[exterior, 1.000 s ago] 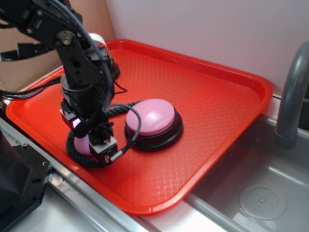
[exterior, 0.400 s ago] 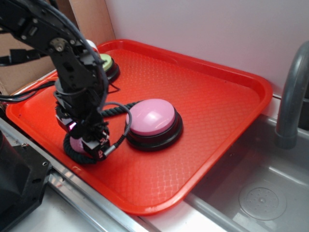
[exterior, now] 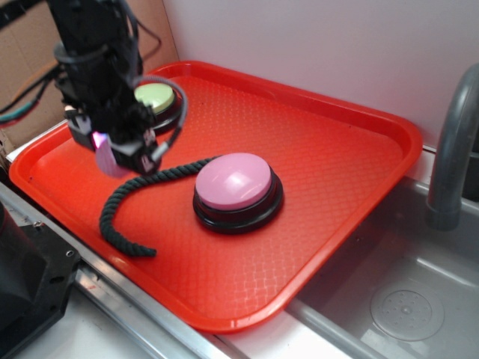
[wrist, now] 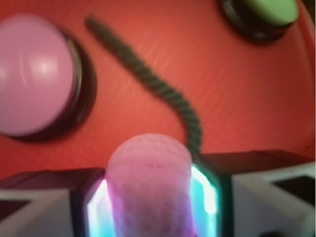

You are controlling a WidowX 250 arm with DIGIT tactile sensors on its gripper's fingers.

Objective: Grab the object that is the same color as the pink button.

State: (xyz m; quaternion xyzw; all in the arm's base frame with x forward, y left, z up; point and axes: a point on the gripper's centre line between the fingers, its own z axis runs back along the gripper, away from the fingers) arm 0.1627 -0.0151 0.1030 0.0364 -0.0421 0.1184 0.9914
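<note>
My gripper [exterior: 114, 155] hangs above the left part of the red tray [exterior: 329, 157], shut on the small pink dimpled ball [exterior: 107, 158]. In the wrist view the ball [wrist: 149, 185] fills the gap between the two glowing pads [wrist: 202, 190], off the tray floor. The large pink button [exterior: 233, 180] on its black base stands in the tray's middle, to the right of the gripper; the wrist view has the pink button [wrist: 32, 74] at upper left.
A dark green rope [exterior: 135, 202] curls on the tray below the gripper. A light-green button [exterior: 156, 96] stands at the tray's back left. A metal sink [exterior: 397, 299] and grey faucet [exterior: 453, 142] lie to the right.
The gripper has risen and moved back-left with the pink ball in it, lifting the ball out of the rope's loop. The rope stays on the tray.
</note>
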